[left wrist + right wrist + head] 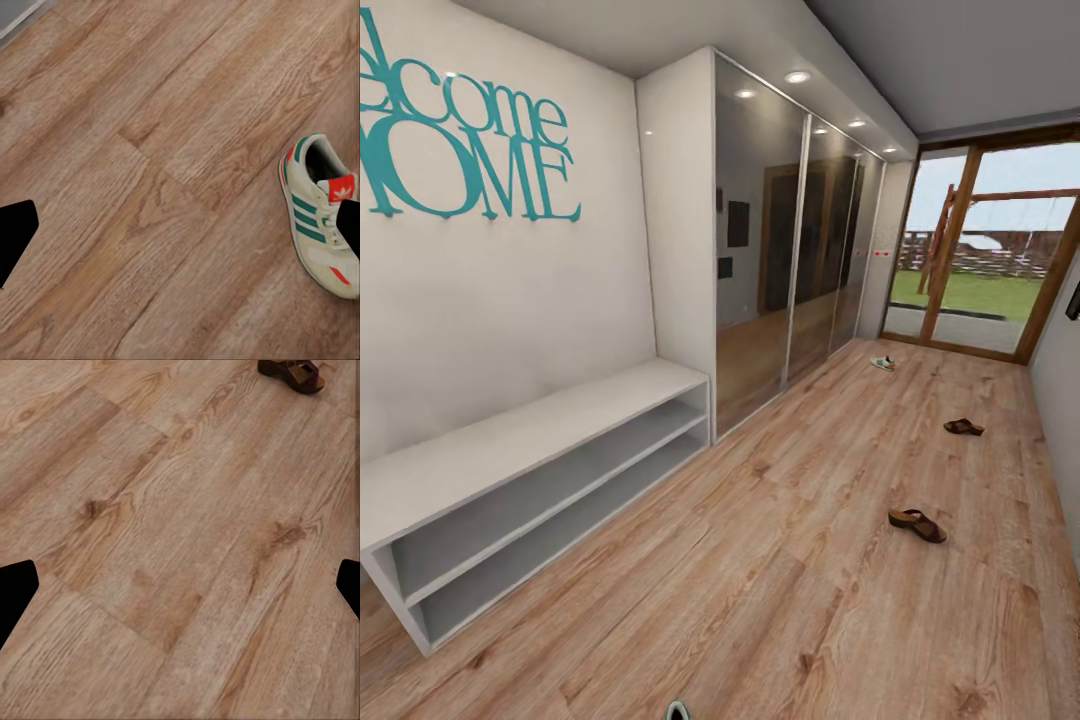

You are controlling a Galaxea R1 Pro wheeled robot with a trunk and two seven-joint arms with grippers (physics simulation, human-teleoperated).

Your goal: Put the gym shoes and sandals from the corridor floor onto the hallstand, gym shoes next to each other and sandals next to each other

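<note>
One gym shoe [319, 214], white with green stripes and a red heel tab, lies on the corridor floor [150, 187] in the left wrist view, close by one fingertip [349, 225] of my open left gripper [180, 232]. Another gym shoe [883, 363] lies far down the corridor near the glass door. Two brown sandals [917, 523] [963, 427] rest on the floor at the right. My right gripper [180, 589] hangs open over bare planks, with a sandal [292, 373] well ahead of it. The hallstand is the pale two-tier bench along the left wall.
A long pale grey two-tier bench [510, 440] without upper shelves stands along the left wall. Mirrored wardrobe doors [780, 250] follow it, and a glass door [980, 260] ends the corridor. A white-green sliver [677, 711] peeks in at the head view's lower edge.
</note>
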